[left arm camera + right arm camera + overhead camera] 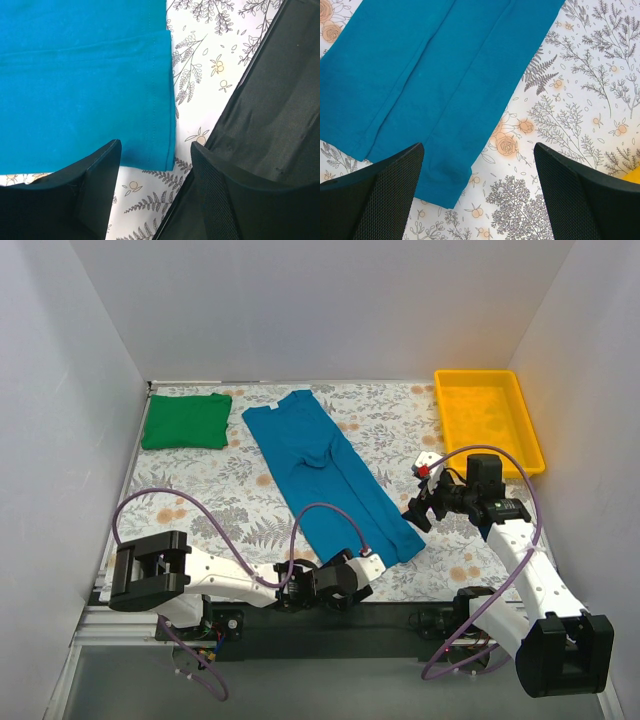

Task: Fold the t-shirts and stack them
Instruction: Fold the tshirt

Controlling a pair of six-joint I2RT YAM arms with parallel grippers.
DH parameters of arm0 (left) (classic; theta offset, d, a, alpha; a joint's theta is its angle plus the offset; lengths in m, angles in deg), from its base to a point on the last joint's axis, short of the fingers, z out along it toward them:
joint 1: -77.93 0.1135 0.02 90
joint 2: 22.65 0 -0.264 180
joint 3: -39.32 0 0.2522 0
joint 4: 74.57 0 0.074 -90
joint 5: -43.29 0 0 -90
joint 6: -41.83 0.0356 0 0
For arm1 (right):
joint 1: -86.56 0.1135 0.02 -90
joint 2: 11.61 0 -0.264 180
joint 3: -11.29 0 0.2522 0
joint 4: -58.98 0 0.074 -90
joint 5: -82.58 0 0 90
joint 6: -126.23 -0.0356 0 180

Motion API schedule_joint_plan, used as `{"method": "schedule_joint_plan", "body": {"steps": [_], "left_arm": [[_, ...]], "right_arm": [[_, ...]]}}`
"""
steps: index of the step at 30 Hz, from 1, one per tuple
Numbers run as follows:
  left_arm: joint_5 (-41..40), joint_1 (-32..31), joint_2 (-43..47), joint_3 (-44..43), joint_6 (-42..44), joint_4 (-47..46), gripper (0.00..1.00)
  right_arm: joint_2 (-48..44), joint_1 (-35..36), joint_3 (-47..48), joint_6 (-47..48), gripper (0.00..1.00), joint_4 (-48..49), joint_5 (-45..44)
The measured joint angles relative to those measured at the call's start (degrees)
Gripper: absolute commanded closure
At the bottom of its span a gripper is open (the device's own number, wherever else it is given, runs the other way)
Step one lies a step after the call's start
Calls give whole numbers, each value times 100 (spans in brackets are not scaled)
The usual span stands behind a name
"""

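Nearest the bases: left end effector low over the worktop. Its jaws stand apart, with nothing pinched. The near hem corner of the teal t-shirt lies in the gap between them. One finger is over fabric, the other over the bare floral cover.

- Risk: the hem here shows more than one layer. A shallow bite would likely take only the top layer, and the strip would peel open when lifted.
- Risk: a bite that goes too deep could catch the floral cover along with the shirt and ruck it.
- The purple cable loops over the near end of the shirt. It may brush or drag the fabric as the arm moves.

Next out: right end effector, jaws spread wide and holding nothing. It hangs above the shirt's right edge near the hem, partly over bare cover.

- Risk: the two end effectors are not level along the hem. If one lifts alone, or they grip at different points, I would expect a skewed fold.

Middle: the teal shirt lies as a long narrow strip with its sides turned in. It runs diagonally from far centre to near right. Because of that angle, a straight pull would probably twist it.

Far left corner: green t-shirt, already a folded square, well apart from the teal one. Carrying the teal one that far gives soft cotton plenty of room to sag and unfold.

Far right: yellow tray, not in play.
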Motion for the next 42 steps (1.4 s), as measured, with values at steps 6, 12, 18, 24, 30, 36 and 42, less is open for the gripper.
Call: {"method": "schedule_joint_plan", "body": {"steps": [6,12,18,24,30,36,42], "left_arm": [[-7,0,-162,-7,81,-138,44],[-131,0,-199,-7,105,-227,44],[-155,0,-197,33,116,-345,46],[-155,0,-153,267,179,-514,45],[-153,0,-92,487,350,-704,44],[-151,2,-92,507,459,-826,46],[-151,2,-238,450,529,-903,48]], "right_arm": [[37,-2,0,-4,3,-2,4],[46,-2,0,-4,3,-2,22],[79,-2,0,-4,3,-4,44],[122,-2,0,-2,3,-7,66],[142,-2,0,-2,3,-9,72],[105,-2,0,2,3,-11,133],[57,-2,0,7,3,-13,155]]}}
